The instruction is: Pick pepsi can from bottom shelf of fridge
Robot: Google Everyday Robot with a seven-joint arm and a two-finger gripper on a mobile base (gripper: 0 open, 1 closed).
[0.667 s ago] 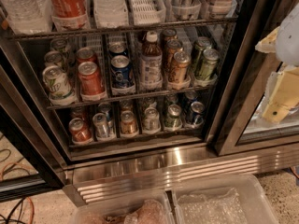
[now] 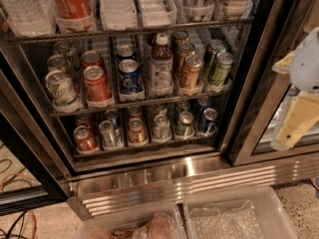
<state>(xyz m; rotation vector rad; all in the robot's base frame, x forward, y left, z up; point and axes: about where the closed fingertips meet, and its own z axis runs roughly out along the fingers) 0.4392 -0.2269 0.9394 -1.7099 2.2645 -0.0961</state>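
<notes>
The fridge [image 2: 174, 176] stands open in front of me, with black door frames and a ribbed steel base. Its bottom shelf [image 2: 144, 147] is the lowest wire rack and holds small cans in clear plastic lanes. The pepsi can [image 2: 208, 121] is dark blue with a silver top. It stands at the front of the rightmost lane, with another dark can behind it. My gripper [image 2: 298, 103], white and pale yellow, hangs at the right edge of the view. It is outside the fridge, in front of the right door frame, to the right of and above the pepsi can, well apart from it.
The middle rack holds a bottle [image 2: 161, 66], a brighter blue can [image 2: 130, 77], red, green and brown cans. The black door post [image 2: 249, 83] stands between gripper and shelf. Two clear plastic bins [image 2: 234, 218] sit on the floor below. Cables [image 2: 20, 223] lie at the lower left.
</notes>
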